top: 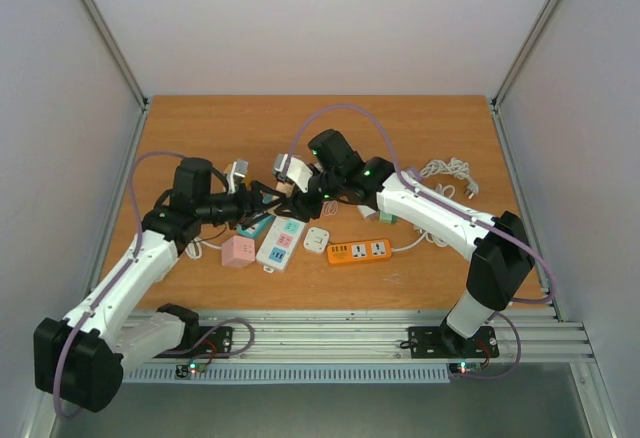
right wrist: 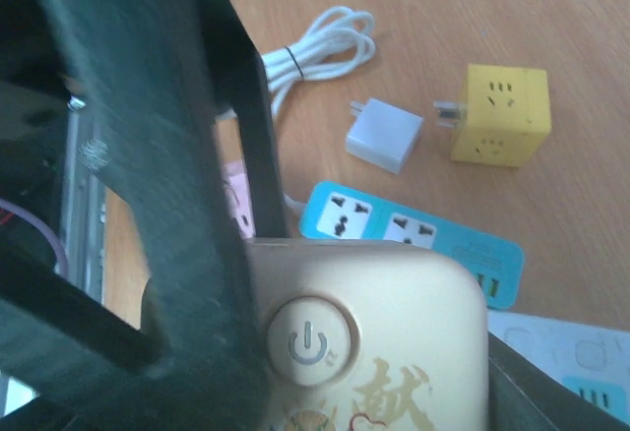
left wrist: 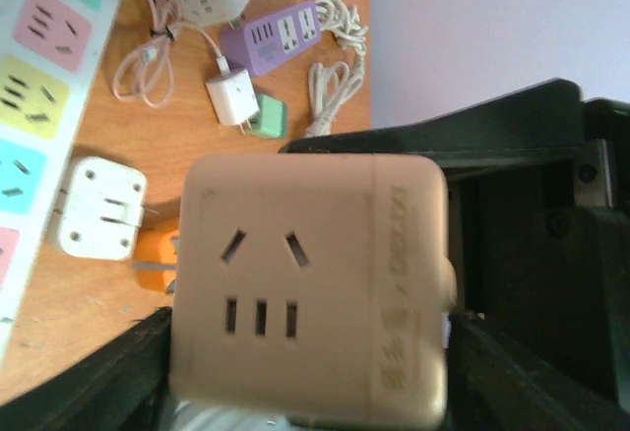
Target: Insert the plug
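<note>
Holding the beige socket cube [left wrist: 310, 293] clear of the counter [left wrist: 138, 141], the left fingers [left wrist: 472, 126] opening around it, socket face bared, likely for aiming its plug side. Gripping the same cube with the right fingers [right wrist: 167, 155].

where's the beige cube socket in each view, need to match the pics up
Top external: beige cube socket sits just left of centre.
Left wrist: it fills the lower centre, socket face toward the camera.
Right wrist: it is at the bottom centre, power button showing.
Shared landmark: white power strip with coloured sockets.
</note>
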Robot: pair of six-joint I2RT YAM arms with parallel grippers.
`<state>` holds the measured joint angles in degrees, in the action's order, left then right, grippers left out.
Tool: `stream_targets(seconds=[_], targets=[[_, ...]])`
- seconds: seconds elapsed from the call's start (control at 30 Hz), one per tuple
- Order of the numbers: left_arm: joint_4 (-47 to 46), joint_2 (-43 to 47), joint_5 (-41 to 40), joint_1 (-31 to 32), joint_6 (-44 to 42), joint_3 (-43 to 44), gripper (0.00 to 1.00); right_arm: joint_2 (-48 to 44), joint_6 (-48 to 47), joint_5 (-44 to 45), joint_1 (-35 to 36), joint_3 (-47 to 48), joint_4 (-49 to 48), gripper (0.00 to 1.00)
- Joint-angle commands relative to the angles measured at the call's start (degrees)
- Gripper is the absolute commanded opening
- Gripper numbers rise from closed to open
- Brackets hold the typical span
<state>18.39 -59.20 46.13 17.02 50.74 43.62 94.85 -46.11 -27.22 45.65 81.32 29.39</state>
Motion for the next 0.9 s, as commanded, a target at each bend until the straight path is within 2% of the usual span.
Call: stream_targets(seconds=[0.0, 0.07, 0.13, 0.3, 0.4, 0.5, 0.67, 0.87], targets=[[6.0, 2.9, -6.5, 0.2, -3.3, 4.7, 0.76, -2.6, 0.0, 2.0, -0.2, -0.7, 0.6, 0.37], [11.7, 3.8, -12.6, 0.1, -5.6, 6.8, 0.91, -3.7, 0.6, 2.9, -0.3, -2.2, -0.7, 0.36], [16.4, 5.4, -20.0, 0.1, -8.6, 7.9, 0.98, -4.3, 1.6, 3.6, -0.7, -3.4, -1.8, 0.34], [22.8, 12.6, -36.1, 0.1, -14.0, 7.5, 0.99, -3.6, 5.0, 3.3, -3.6, -5.1, -3.9, 0.34], [23.8, 16.0, -40.7, 0.0, -17.5, 7.1, 0.99, -1.5, 6.4, 1.5, -7.1, -4.4, -4.3, 0.34], [23.0, 18.2, -42.7, 0.1, -20.9, 6.3, 0.99, 2.0, 7.0, -0.6, -10.2, -2.6, -5.2, 0.33], [18.7, 18.9, -41.2, 0.1, -24.4, 4.5, 0.99, 10.1, 4.3, -0.7, -12.7, 2.7, -2.5, 0.31], [14.3, 18.3, -41.7, 0.1, -24.8, 3.5, 0.99, 15.7, 2.6, -1.1, -14.2, 6.6, -1.7, 0.31]])
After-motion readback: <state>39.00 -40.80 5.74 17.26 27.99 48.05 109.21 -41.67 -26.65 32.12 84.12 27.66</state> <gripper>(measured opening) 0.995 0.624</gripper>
